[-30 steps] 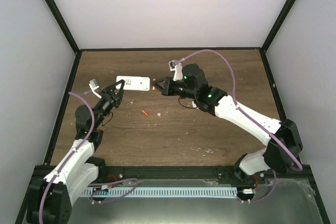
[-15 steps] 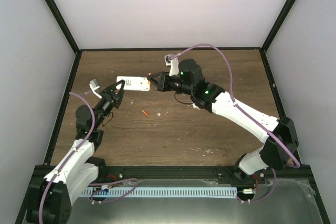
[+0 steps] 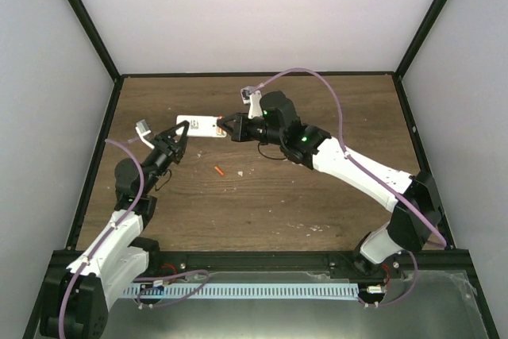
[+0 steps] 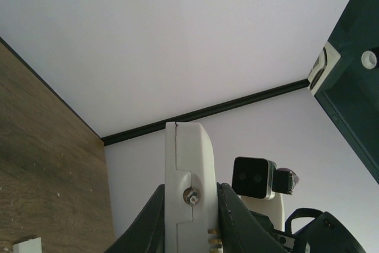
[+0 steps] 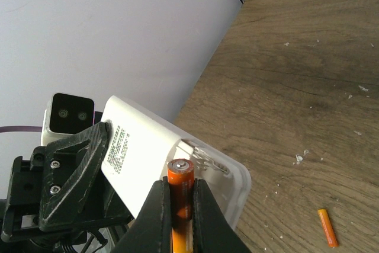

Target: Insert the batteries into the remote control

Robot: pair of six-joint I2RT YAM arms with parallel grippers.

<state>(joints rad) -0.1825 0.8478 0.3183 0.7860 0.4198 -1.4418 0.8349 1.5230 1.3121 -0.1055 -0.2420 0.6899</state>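
Remote control (image 5: 145,149) and one battery (image 5: 180,176) are each held in a gripper. The right gripper (image 5: 179,189) is closed narrowly on the orange battery, one finger on each side of it. The silver-capped end pokes out above the fingertips. That end sits right at the open battery compartment at the near end of the remote control, where metal spring contacts (image 5: 207,161) show. Whether the battery touches them cannot be told.

The left gripper (image 3: 183,126) clamps the opposite end of the remote control. In the left wrist view its dark fingers (image 4: 149,224) press both faces of the white body, which is seen edge-on. The printed label on the back faces the right wrist camera. From above, the remote control (image 3: 202,125) lies between the two grippers at the far left part of the bench (image 3: 317,188), the right gripper (image 3: 226,125) at its right end.

A second battery (image 3: 218,171) lies loose on the bench, nearer the arm bases and well apart from both grippers. A few white crumbs (image 5: 299,158) are scattered on the wood near it.
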